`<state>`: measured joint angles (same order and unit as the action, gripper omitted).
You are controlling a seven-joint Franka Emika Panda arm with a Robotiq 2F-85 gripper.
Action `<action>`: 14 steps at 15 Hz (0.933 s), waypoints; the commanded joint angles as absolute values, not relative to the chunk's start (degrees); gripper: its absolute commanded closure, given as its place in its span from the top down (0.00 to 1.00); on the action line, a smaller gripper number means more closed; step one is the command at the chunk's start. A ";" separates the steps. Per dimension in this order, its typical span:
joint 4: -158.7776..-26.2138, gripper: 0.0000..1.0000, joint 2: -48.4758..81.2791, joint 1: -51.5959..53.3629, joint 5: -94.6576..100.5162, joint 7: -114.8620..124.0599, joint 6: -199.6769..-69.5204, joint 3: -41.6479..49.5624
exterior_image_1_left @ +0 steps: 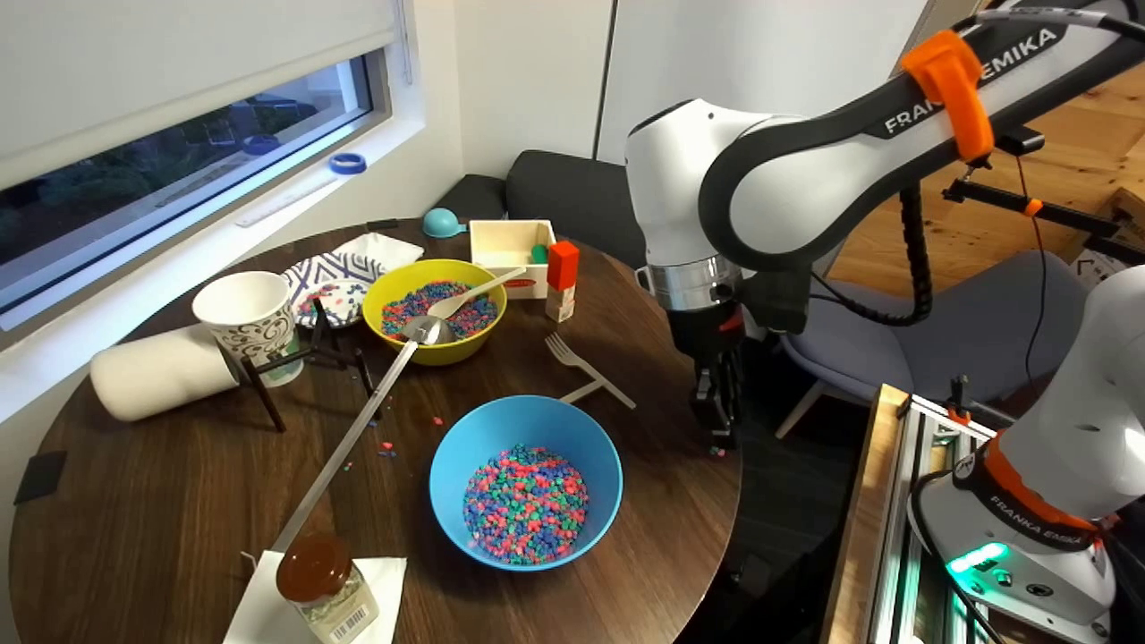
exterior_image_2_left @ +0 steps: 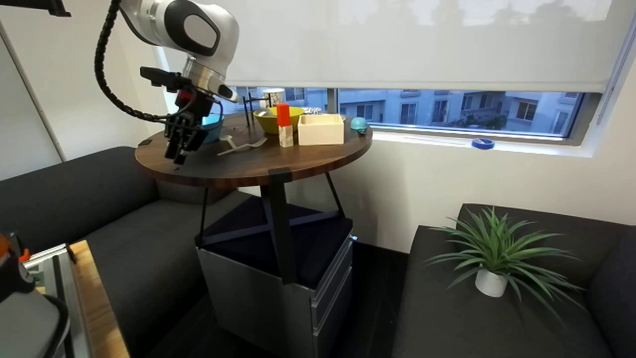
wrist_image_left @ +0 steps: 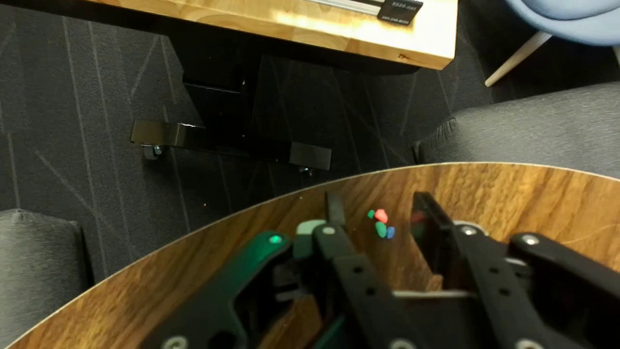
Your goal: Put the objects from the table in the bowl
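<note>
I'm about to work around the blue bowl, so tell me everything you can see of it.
The blue bowl is plain, round and open-topped, with smooth sides that look like plastic. It stands upright on the dark wood table. Small pink, blue and green pieces cover its bottom, leaving much of the inner wall bare. A white utensil reaches toward its rim; whether they touch, I cannot tell. The open gripper is clear of it.
</note>
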<state>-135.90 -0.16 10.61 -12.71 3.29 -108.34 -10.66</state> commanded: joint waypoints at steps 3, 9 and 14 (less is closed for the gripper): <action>-132.84 0.43 4.00 11.14 -15.39 2.80 -107.81 -11.18; -131.43 0.42 6.20 11.26 -16.95 2.66 -106.40 -11.58; -130.70 0.36 6.88 11.16 -17.36 3.13 -103.55 -11.58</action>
